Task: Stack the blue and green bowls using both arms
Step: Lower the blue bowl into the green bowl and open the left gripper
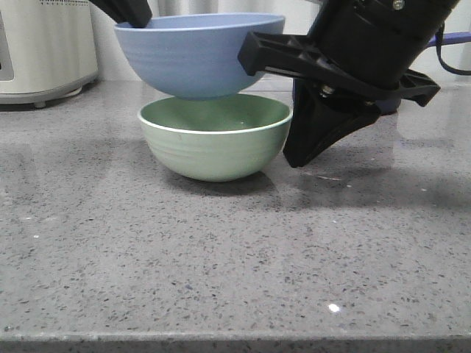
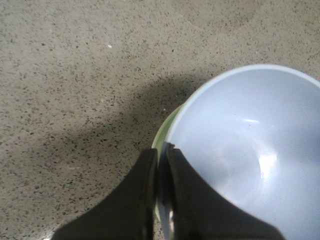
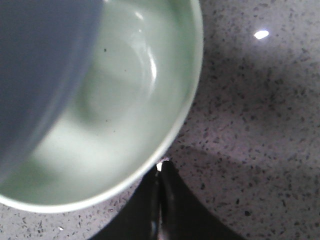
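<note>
The blue bowl [image 1: 195, 55] hangs in the air, its base just over the mouth of the green bowl [image 1: 213, 147], which stands on the grey counter. My left gripper [image 1: 136, 15] is shut on the blue bowl's far-left rim; the left wrist view shows the fingers [image 2: 161, 150] pinching that rim, the blue bowl's inside [image 2: 250, 150], and a sliver of green bowl [image 2: 164, 126] below. My right gripper [image 1: 298, 158] is shut and empty, tips down near the counter just right of the green bowl. In the right wrist view it [image 3: 160, 167] sits just outside the green bowl's rim [image 3: 125, 100], with the blue bowl [image 3: 35, 65] overhead.
A white appliance [image 1: 40, 44] stands at the back left. A blue cable [image 1: 444, 51] hangs behind the right arm. The speckled counter's front edge [image 1: 235, 338] runs along the near side.
</note>
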